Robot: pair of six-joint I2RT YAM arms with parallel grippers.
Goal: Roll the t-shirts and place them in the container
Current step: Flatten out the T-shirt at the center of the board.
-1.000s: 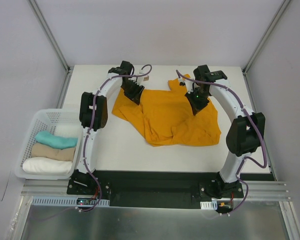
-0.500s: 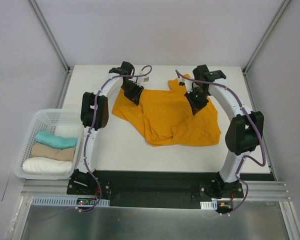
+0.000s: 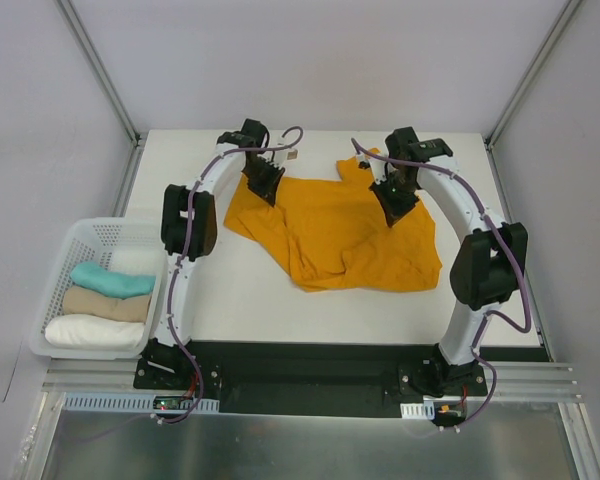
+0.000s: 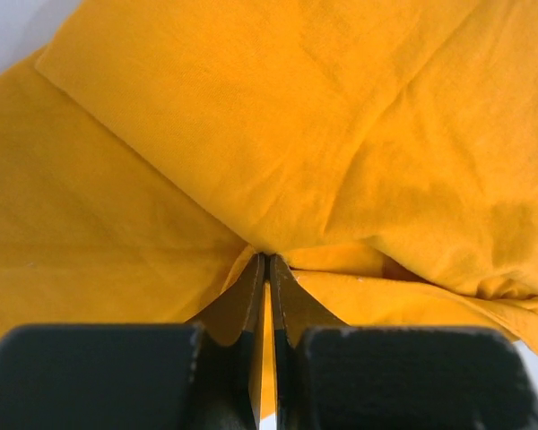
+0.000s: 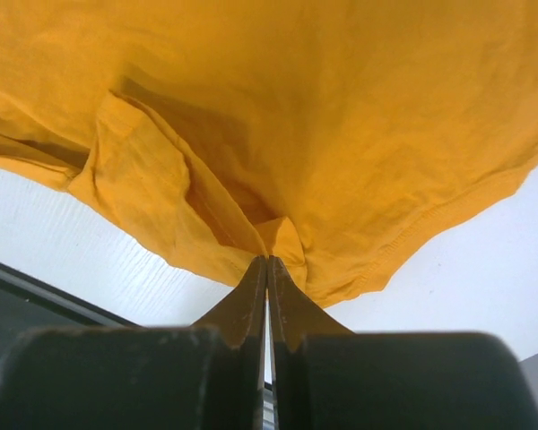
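Note:
A bright orange t-shirt [image 3: 340,235] lies crumpled on the white table [image 3: 240,300], a fold of its right part lifted. My left gripper [image 3: 264,186] is shut on a pinch of the shirt's left part; in the left wrist view the gripper [image 4: 267,258] clamps a fold of the orange cloth [image 4: 278,134]. My right gripper [image 3: 394,208] is shut on the shirt's near right part; in the right wrist view the gripper [image 5: 267,261] pinches a fold of the cloth [image 5: 341,116] above the table. Rolled teal [image 3: 110,281], tan [image 3: 105,304] and white [image 3: 92,332] t-shirts lie in a basket.
A white plastic basket [image 3: 68,255] stands at the table's left edge, with another white roll [image 3: 137,261] at its far side. A small tag-like object [image 3: 292,156] lies near the left gripper. Frame posts rise at the table's far corners.
Both grippers have stayed nearly in place, and the left one has shut on the shirt. The shirt's body has hardly shifted.

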